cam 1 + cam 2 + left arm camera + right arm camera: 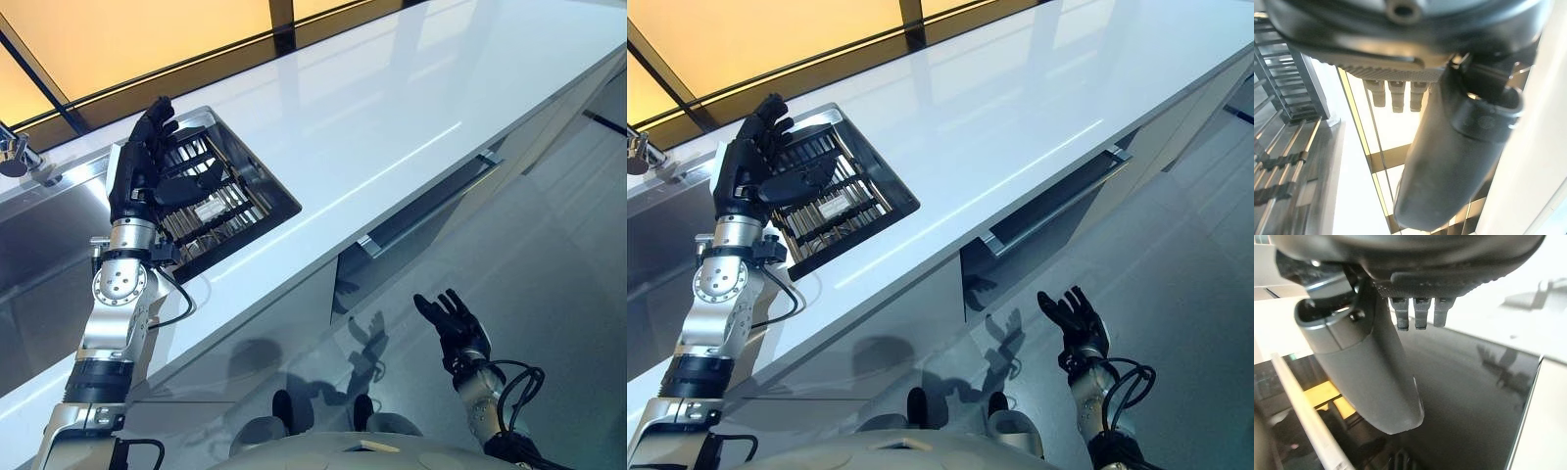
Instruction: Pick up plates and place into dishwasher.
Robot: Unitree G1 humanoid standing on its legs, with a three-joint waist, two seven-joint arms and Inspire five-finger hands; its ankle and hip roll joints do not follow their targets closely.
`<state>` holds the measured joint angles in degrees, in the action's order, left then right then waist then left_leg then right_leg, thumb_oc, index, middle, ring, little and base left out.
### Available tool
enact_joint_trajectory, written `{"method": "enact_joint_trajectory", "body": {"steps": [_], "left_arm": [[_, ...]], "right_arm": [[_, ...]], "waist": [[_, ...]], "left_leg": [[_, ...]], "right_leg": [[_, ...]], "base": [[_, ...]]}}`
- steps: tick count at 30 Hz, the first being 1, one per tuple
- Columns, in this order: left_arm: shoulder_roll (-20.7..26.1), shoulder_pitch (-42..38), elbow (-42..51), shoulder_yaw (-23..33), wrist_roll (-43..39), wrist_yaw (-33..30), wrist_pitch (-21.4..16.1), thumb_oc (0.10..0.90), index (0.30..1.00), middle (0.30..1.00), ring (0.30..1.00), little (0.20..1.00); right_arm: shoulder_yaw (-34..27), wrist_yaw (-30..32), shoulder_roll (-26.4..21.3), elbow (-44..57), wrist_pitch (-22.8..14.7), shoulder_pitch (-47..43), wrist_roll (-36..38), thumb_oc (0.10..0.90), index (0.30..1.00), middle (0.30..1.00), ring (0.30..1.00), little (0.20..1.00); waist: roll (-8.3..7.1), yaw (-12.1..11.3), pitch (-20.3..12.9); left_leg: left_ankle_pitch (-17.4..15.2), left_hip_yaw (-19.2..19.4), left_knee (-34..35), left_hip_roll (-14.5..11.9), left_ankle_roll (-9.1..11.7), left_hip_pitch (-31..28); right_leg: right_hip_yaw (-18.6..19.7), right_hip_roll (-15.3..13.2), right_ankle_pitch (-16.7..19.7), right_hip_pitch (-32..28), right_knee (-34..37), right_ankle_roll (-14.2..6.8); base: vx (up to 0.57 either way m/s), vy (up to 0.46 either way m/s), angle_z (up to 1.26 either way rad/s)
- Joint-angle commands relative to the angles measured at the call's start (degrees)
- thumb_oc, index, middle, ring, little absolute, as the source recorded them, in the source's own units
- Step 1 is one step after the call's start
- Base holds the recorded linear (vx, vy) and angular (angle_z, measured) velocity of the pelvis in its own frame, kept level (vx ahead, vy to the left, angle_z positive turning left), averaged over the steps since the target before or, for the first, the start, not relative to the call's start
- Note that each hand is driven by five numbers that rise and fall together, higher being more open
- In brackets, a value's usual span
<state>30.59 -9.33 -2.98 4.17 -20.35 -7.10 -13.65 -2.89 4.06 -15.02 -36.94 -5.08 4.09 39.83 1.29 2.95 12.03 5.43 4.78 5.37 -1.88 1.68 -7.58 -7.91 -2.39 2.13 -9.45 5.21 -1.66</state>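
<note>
A dark wire dish rack point(245, 201) sits in the sink cut-out at the left end of the white counter point(392, 108). Something pale point(209, 210) lies between its bars; I cannot tell what it is. My left hand point(142, 162) is raised over the rack's near left side, open, fingers straight, thumb point(1449, 161) out, holding nothing. Under the counter's edge the dishwasher front point(431, 206) with its long metal handle is shut. My right hand point(458, 328) hovers low before the cabinets, open, fingers spread, empty.
A steel sink basin point(39, 235) and a tap point(15, 152) lie left of the rack. A window frame point(284, 24) runs behind the counter. Glossy floor point(549, 264) spreads out in front of the cabinets at the right.
</note>
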Motion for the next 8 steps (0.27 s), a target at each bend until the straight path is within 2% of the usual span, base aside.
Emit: {"method": "enact_joint_trajectory", "body": {"steps": [1, 3, 8], "left_arm": [[1.6, -3.7, 3.3, 1.8, -2.2, -1.3, -3.6, 0.800, 0.900, 0.900, 0.900, 0.900], [1.4, -3.6, 3.9, 2.1, -2.8, -1.2, -3.3, 0.800, 0.900, 0.900, 0.900, 0.900], [1.0, -3.2, 5.1, 2.2, -2.9, -1.7, -2.7, 0.800, 0.900, 0.900, 0.900, 0.900]], "right_arm": [[0.3, 1.3, -2.1, -0.4, -2.8, -2.2, -2.9, 0.800, 0.900, 0.900, 0.900, 0.900], [0.7, 1.9, -2.0, -3.8, -0.7, -1.6, -7.4, 0.800, 0.900, 0.900, 0.900, 0.900], [2.2, 0.4, -2.4, -8.8, 2.5, -1.2, -12.5, 0.800, 0.900, 0.900, 0.900, 0.900]], "waist": [[-0.75, 0.3, -4.0], [-0.70, 0.4, -4.2], [-0.81, 0.2, -4.4]], "left_leg": [[-6.8, 2.3, -0.4, 4.2, -2.4, -2.9], [-7.1, 2.3, -0.4, 4.3, -2.6, -3.0], [-7.4, 2.3, -0.4, 4.3, -2.8, -3.3]], "right_leg": [[0.1, 2.6, -1.5, -0.1, -0.2, -0.7], [0.2, 2.5, -1.6, -0.1, -0.2, -0.7], [0.3, 2.5, -1.6, -0.4, -0.2, -0.7]], "base": [[0.00, 0.000, 0.00], [0.00, 0.000, 0.00], [0.00, 0.000, 0.00]]}}
